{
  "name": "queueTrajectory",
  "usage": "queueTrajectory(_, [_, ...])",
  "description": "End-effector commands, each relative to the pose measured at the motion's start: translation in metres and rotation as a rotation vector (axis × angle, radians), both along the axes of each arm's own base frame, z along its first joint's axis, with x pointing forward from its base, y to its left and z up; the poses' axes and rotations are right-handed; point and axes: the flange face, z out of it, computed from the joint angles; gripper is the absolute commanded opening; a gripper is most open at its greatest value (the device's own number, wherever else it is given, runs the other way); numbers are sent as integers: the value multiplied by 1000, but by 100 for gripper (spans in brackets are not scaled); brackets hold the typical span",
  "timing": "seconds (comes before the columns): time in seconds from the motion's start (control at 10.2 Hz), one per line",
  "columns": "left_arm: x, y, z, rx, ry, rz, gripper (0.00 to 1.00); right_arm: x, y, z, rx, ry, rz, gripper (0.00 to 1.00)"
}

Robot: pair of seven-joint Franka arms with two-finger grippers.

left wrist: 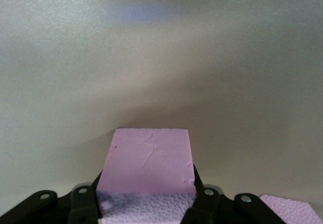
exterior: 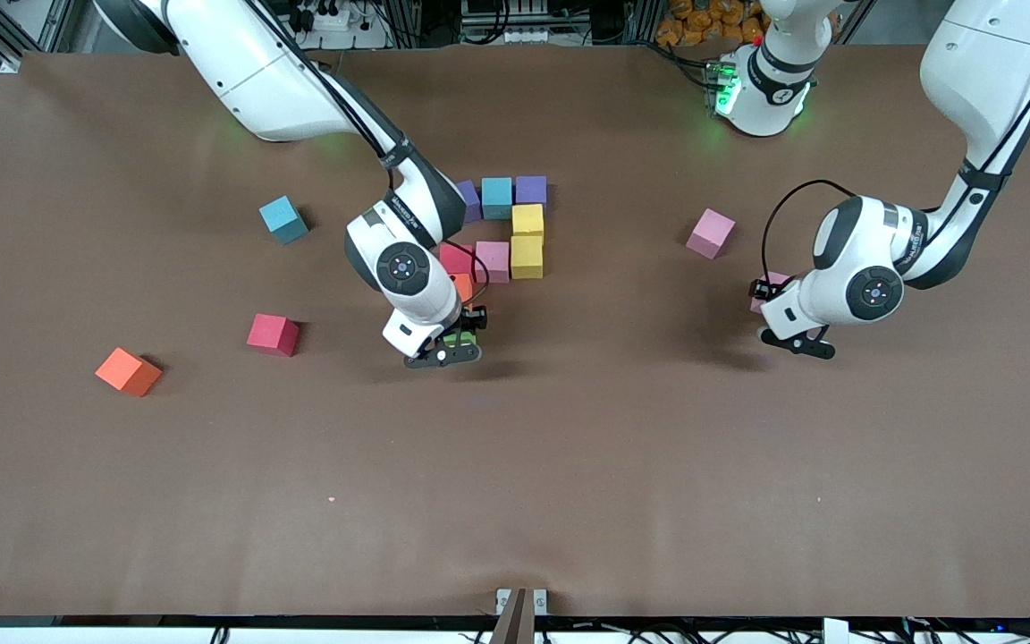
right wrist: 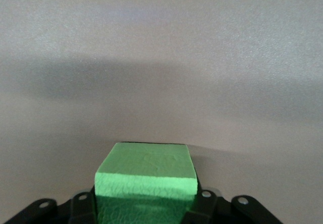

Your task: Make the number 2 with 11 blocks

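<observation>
Green block [right wrist: 145,176] sits between the right gripper [exterior: 445,351]'s fingers [right wrist: 83,204], low at the near end of the half-built number 2 [exterior: 504,231], and from these views I cannot tell whether the jaws are gripping it or have let go. The figure so far: purple [exterior: 469,200], blue [exterior: 497,197] and purple [exterior: 531,189] in the row nearest the robots' bases, two yellow cubes [exterior: 527,240] coming down toward the camera, a pink [exterior: 493,260] and a red one [exterior: 456,258] beside them, and an orange cube [exterior: 462,285] mostly hidden under the right wrist.

Over at the left arm's end, the left gripper [exterior: 797,343] is down on a pink block [left wrist: 149,167], fingers pressed against both its sides. Another pink block [exterior: 711,233] lies just beside it.

Loose cubes wait toward the right arm's end: blue [exterior: 283,219], red [exterior: 273,334] and orange [exterior: 129,371], well apart on the brown table [exterior: 515,465].
</observation>
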Motion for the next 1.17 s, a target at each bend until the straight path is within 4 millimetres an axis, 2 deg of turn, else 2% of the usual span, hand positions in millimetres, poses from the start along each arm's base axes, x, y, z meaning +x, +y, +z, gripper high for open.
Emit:
queueTrajectory(0.0, [14,-7,18,50,-56,105,26,-4,-3,6,11,8,-25,100])
queueTrajectory(0.29, [44,-32,39,90,-72,276,26,-4,-3,9,13,5,-22,100])
queueTrajectory(0.39, [52,-48,48,70,-72,341,26,-1,-3,20,19,-5,-16,100])
queueTrajectory(0.49, [58,-62,54,59,-76,403,26,9,-10,41,33,-33,-27,100])
queueTrajectory(0.68, [68,-82,58,72,-71,478,26,15,-15,78,40,-57,-38,100])
queueTrajectory(0.78, [73,-95,59,75,-62,524,26,22,-26,102,50,-75,-55,100])
queueTrajectory(0.88, [77,-108,60,76,-47,554,26,33,-46,130,62,-91,-70,100])
queueTrajectory(0.98, [77,-127,66,81,-45,606,26,43,-79,149,71,-85,-27,100])
queueTrajectory(1.08, [81,-140,69,86,-42,681,26,56,-122,152,50,-44,20,100])
